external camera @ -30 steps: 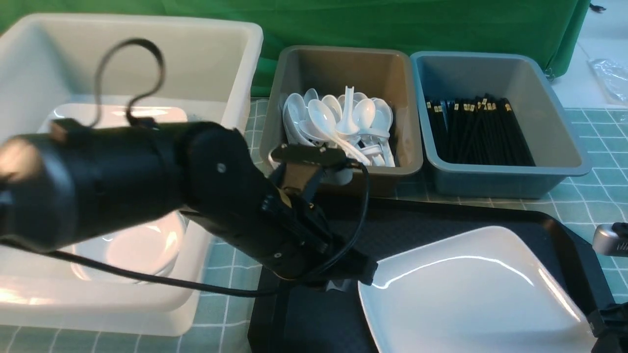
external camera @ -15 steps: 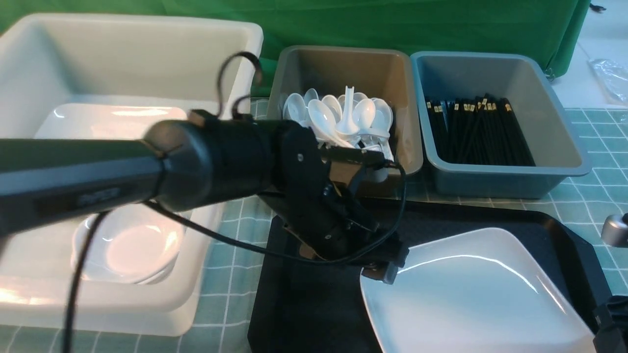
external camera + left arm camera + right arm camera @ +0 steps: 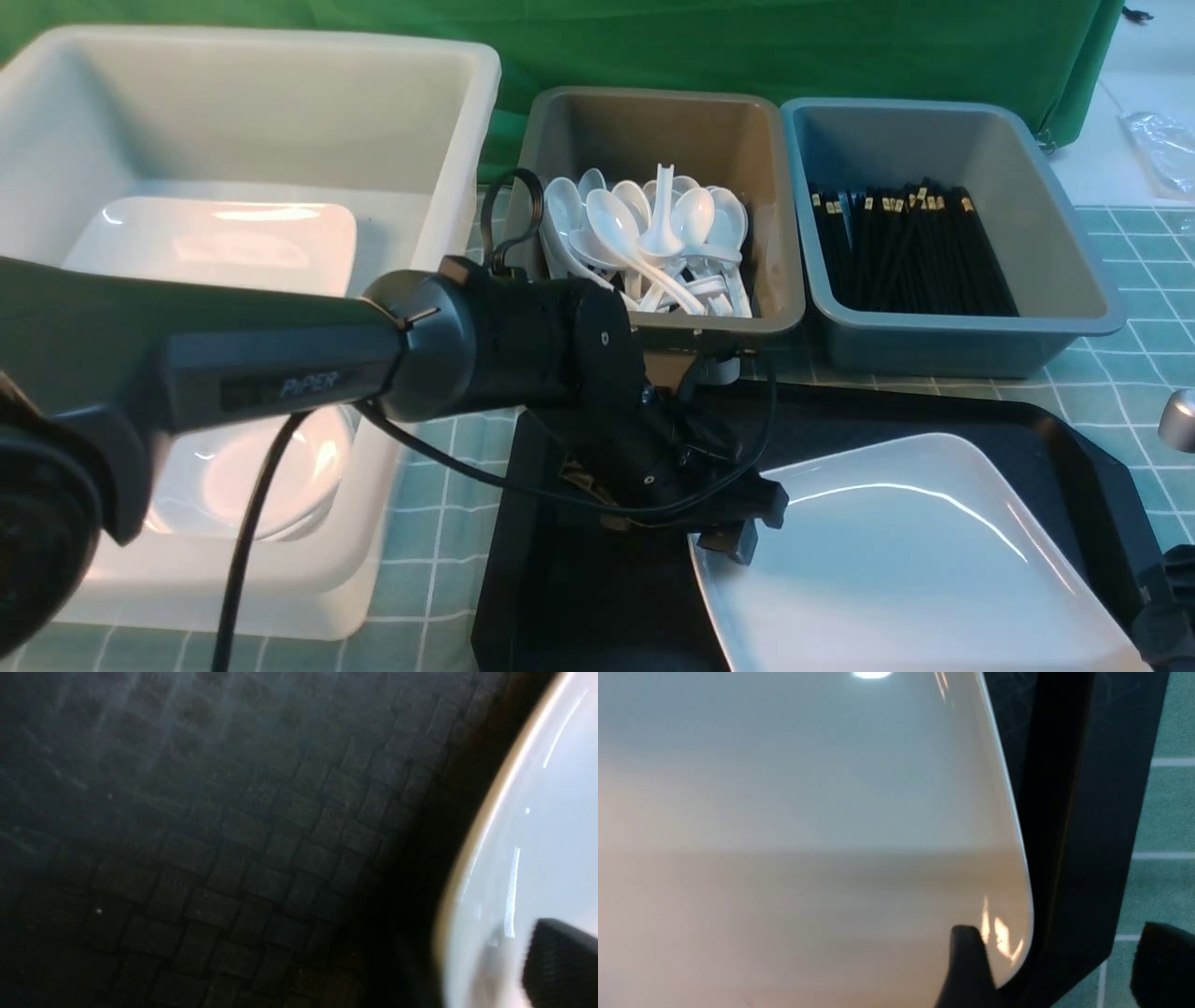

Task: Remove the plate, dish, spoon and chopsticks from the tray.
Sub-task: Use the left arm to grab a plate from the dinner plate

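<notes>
The plate (image 3: 915,560) was glossy white and square, with rounded corners and a low upturned rim. It lay on the right half of the tray (image 3: 597,597), a flat black plastic sheet with a raised rim and a fine woven-square texture. The tray sat on a green checked cloth (image 3: 1120,392).

Behind it stood two deep tubs side by side. The grey-brown tub (image 3: 653,131) held a heap of glossy white spoons (image 3: 644,243). The blue tub (image 3: 1046,215) held black chopsticks (image 3: 915,252) with gold bands. To the left was a big white tub (image 3: 448,112) holding a second square plate (image 3: 215,247) and a stack of small white dishes (image 3: 271,476).

The left gripper (image 3: 747,521) was down at the plate's left corner with its two black fingers apart. The wrist view showed one ribbed finger (image 3: 560,961) over the plate's inner face, just inside the rim. I could not tell whether either finger touched the china.

The right gripper (image 3: 1059,933) was spread wide at the plate's right corner. One finger (image 3: 966,966) hung over the corner and the other was out beyond the tray's rim, above the cloth. It gripped nothing.

The left arm (image 3: 280,364), thick and black, reached from the near left across the white tub's front and bent down at the wrist to the tray. A cable (image 3: 252,523) hung beneath it.
</notes>
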`<action>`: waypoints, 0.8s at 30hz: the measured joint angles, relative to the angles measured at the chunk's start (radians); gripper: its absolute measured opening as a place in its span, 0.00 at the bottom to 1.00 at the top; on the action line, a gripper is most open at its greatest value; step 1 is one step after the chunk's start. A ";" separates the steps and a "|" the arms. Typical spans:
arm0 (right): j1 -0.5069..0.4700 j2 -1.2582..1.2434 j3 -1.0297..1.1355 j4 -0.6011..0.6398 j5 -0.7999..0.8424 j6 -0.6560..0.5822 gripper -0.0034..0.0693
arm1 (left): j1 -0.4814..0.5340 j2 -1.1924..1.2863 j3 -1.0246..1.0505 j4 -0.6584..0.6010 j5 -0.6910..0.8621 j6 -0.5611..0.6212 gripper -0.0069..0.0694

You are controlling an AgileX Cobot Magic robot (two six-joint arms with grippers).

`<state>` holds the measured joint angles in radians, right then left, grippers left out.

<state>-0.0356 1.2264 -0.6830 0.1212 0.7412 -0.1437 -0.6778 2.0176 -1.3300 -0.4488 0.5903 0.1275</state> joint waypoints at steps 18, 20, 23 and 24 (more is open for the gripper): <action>0.000 -0.041 -0.001 -0.001 0.008 0.000 0.71 | 0.036 -0.046 0.000 -0.128 0.030 -0.019 0.19; 0.000 -0.088 -0.009 0.000 0.017 0.000 0.71 | 0.055 -0.096 0.000 -0.127 0.053 -0.016 0.15; 0.000 -0.158 -0.027 0.000 0.024 0.000 0.71 | 0.075 -0.144 0.000 -0.115 0.066 -0.010 0.13; 0.000 -0.191 -0.036 0.001 0.024 0.000 0.71 | 0.082 -0.166 0.001 -0.105 0.066 -0.007 0.12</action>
<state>-0.0356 1.0357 -0.7188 0.1222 0.7654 -0.1437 -0.5956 1.8517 -1.3294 -0.5543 0.6566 0.1205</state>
